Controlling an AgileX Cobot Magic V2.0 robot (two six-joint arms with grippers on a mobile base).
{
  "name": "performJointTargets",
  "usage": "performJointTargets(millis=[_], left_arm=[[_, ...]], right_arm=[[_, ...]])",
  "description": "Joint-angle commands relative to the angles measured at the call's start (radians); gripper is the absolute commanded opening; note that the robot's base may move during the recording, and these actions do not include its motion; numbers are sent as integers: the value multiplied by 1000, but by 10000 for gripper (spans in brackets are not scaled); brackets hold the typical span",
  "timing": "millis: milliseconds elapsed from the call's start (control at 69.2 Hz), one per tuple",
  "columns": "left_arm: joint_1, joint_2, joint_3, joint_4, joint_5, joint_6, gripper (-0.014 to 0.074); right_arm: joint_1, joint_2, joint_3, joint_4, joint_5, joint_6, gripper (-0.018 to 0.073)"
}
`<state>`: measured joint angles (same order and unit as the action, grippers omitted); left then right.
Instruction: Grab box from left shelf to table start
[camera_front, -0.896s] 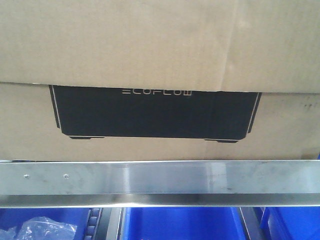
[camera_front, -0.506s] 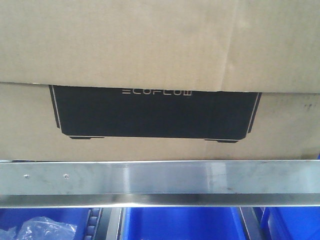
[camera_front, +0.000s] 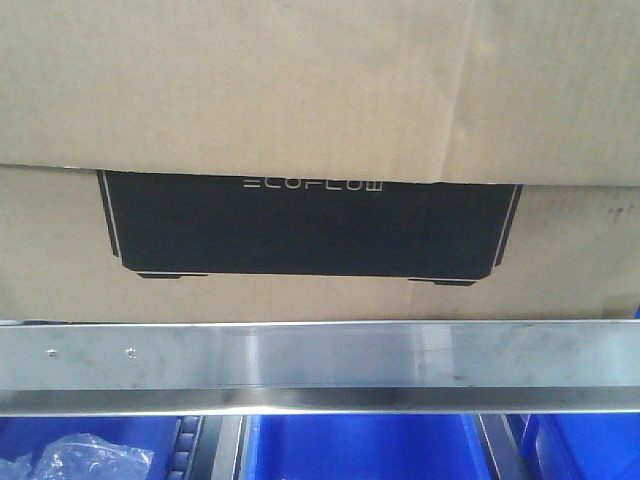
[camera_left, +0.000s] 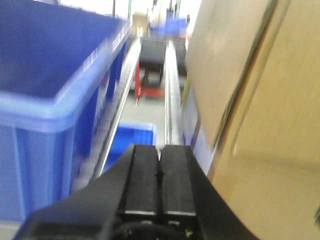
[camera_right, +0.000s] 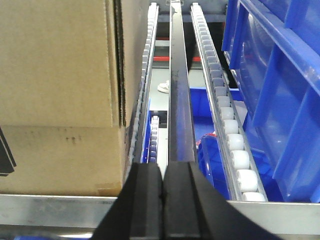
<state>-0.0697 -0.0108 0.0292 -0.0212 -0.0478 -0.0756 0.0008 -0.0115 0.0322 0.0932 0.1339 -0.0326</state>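
On left shelf (camera_front: 320, 362), box (camera_front: 300, 80) upright, printed side facing front

The left shelf (camera_front: 320, 362), a steel rack with a brushed front rail (camera_front: 480, 355) and white roller tracks (camera_right: 226, 131), carries the box (camera_front: 300, 90) just behind that rail, with blue bins (camera_right: 280, 100) standing alongside it.
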Motion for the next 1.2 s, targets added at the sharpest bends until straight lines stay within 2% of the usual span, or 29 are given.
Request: performJointTargets(millis=[0,87,217,303,390,491,549,664,737,1026,1184], left_arm=[[4,-13,-63,-46,-107,-2,-99],[4,-11,-127,-85,-58,-2,-97],[4,-11,-227,-88,48,-2,-94],[4,-11,-272,-88,77,-2,-69],[4,-11,-306,-88,102,-2,57],[4,3,-353,-88,149,-2,306],[4,26,-386,-78,173,-2,391],[4,117,-496,-67,216,0,356],[2,207,-604,-67,286,0,325],[0,672,-1067,-80,772,19,318],[-81,874,-1250,-80,890,28,318]], right_arm=[[-1,-8,2,-2,-87,-4,60],[-1,-8,2,-2,-87,-4,60],[-1,-8,2,-2,-87,-4,60],[-1,-8,2,-2,-87,-4,60],[-1,-8,2,-2,-88,-4,60],[-1,-8,2,-2,-95,-4,60],[-1,-8,2,-2,-95,-4,60],[-1,-8,2,-2,-95,-4,60],[-1,-8,2,-2,-94,-4,60],[-1,-8,2,-2,-94,-4,60],[-1,-8,2,-2,-94,-4,60]])
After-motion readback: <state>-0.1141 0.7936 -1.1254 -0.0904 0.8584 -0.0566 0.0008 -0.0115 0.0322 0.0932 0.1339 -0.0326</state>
